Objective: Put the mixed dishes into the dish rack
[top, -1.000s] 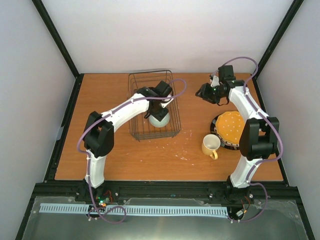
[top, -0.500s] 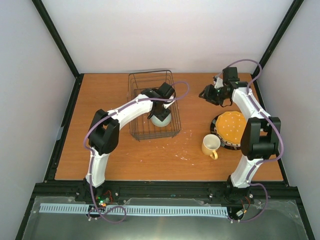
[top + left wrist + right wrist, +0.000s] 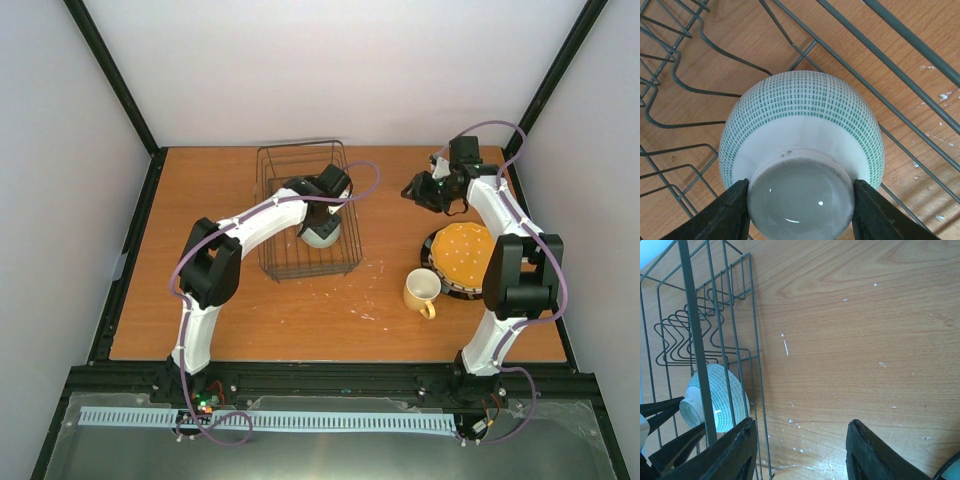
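Note:
The small pale blue-green bowl [image 3: 800,115] hangs mouth-down inside the near right corner of the wire dish rack [image 3: 290,200]. My left gripper [image 3: 800,205] is shut on the bowl's foot ring, one dark finger [image 3: 725,217] on each side. From above, the bowl [image 3: 320,236] shows just under the left gripper [image 3: 322,215]. My right gripper [image 3: 415,190] hovers open over bare table right of the rack, nothing between its fingers [image 3: 735,450]. The orange-yellow dotted plate [image 3: 463,253] tops a stack with a dark rim below it. The cream-yellow mug [image 3: 422,290] stands in front of that stack.
The rack's upright dividers [image 3: 685,340] fill its far half. Its right wall [image 3: 752,365] stands between the right gripper [image 3: 802,440] and the bowl [image 3: 722,395]. White specks dot the wooden table [image 3: 250,320]. Dark frame posts and white walls close in the sides.
The left arm has shifted the bowl slightly toward the rack's right side, still gripping it. The right gripper has drifted a little right and toward the front, staying open.

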`<control>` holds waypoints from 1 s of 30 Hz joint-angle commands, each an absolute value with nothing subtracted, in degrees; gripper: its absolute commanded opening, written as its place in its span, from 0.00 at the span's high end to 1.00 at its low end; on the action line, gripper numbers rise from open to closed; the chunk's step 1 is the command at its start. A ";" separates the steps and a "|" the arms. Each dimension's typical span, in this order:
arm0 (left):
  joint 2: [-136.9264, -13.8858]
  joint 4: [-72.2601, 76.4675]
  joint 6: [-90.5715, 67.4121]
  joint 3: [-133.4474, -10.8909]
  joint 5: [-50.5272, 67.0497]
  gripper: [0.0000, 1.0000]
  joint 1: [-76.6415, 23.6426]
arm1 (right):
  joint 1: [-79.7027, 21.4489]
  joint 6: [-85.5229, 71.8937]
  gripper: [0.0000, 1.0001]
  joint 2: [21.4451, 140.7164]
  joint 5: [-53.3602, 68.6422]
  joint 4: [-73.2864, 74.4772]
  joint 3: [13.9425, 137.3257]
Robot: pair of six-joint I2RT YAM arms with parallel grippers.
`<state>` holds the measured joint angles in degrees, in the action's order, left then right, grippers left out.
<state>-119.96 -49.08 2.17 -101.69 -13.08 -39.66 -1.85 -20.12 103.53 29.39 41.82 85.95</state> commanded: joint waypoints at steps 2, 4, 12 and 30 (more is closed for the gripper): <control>-121.44 -47.64 2.87 -104.43 -13.99 0.64 -40.16 | -0.89 -18.34 0.52 102.07 30.04 43.06 84.92; -121.76 -47.80 2.49 -104.69 -13.80 0.60 -40.16 | -0.68 -18.25 0.52 101.96 30.18 43.15 84.62; -122.02 -48.22 1.69 -104.81 -13.16 0.49 -40.16 | -0.23 -17.78 0.52 101.69 30.65 43.22 84.03; -121.22 -49.48 -0.77 -101.06 -4.93 0.45 -40.16 | 0.17 -17.27 0.52 100.89 31.49 43.07 81.95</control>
<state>-120.75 -48.88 0.34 -102.26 -6.98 -39.66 -0.43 -18.15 103.00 30.76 42.76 82.78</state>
